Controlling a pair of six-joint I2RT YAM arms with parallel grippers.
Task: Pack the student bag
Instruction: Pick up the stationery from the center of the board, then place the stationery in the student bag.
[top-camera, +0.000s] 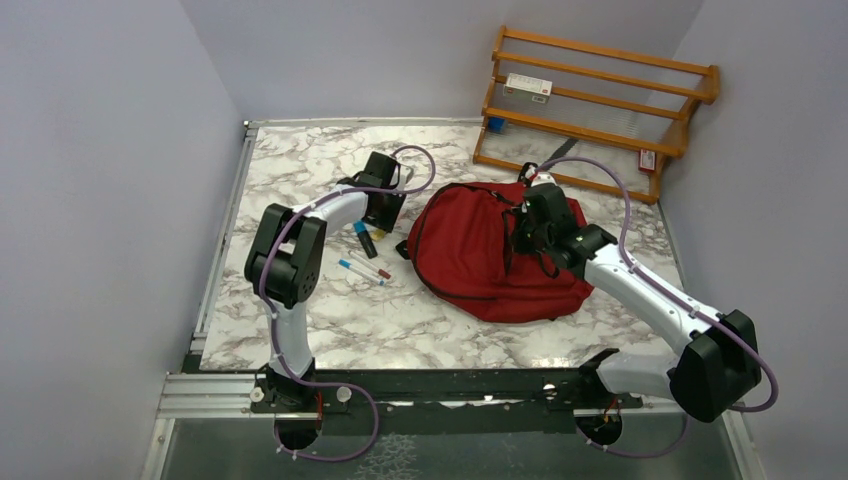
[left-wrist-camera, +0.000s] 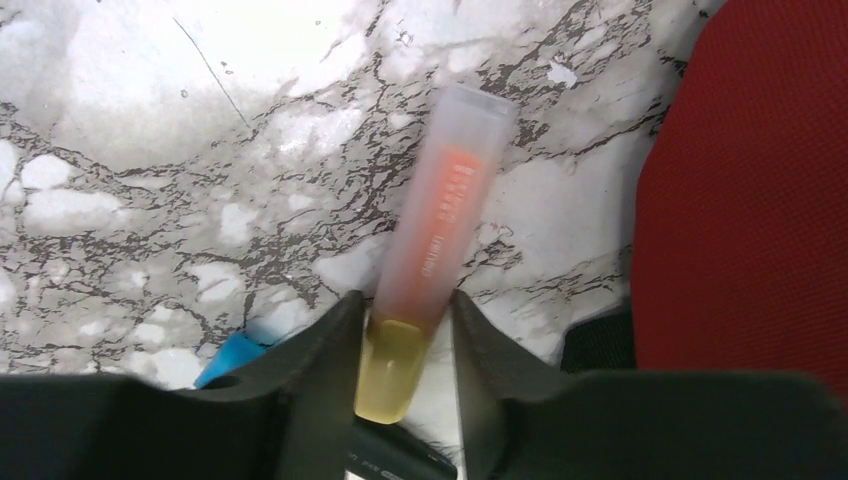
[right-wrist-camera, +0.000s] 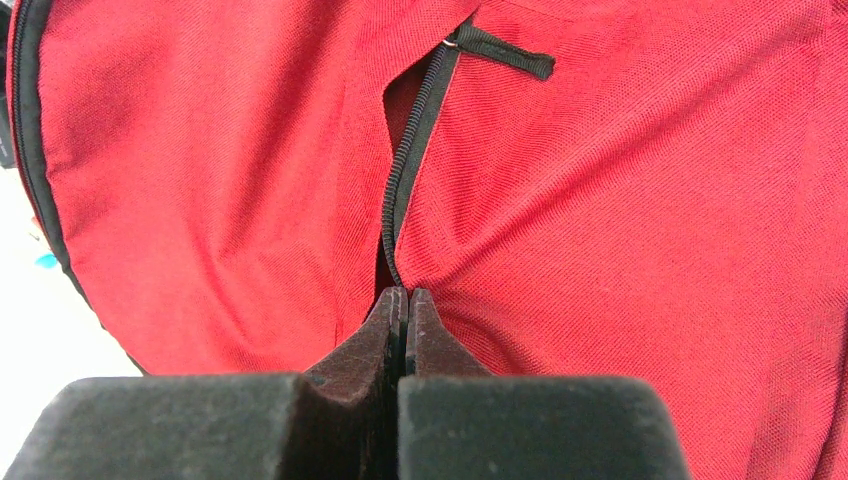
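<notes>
Meanwhile the left gripper (left-wrist-camera: 405, 340) grasped an orange highlighter (left-wrist-camera: 435, 240) left of the student bag (top-camera: 480, 250); the right gripper (right-wrist-camera: 405, 320) sat clenched at its zipper (right-wrist-camera: 410, 160).

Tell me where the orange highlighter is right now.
The orange highlighter lies on the marble table between the left gripper fingers, just left of the red student bag, as the left wrist view shows.
</notes>
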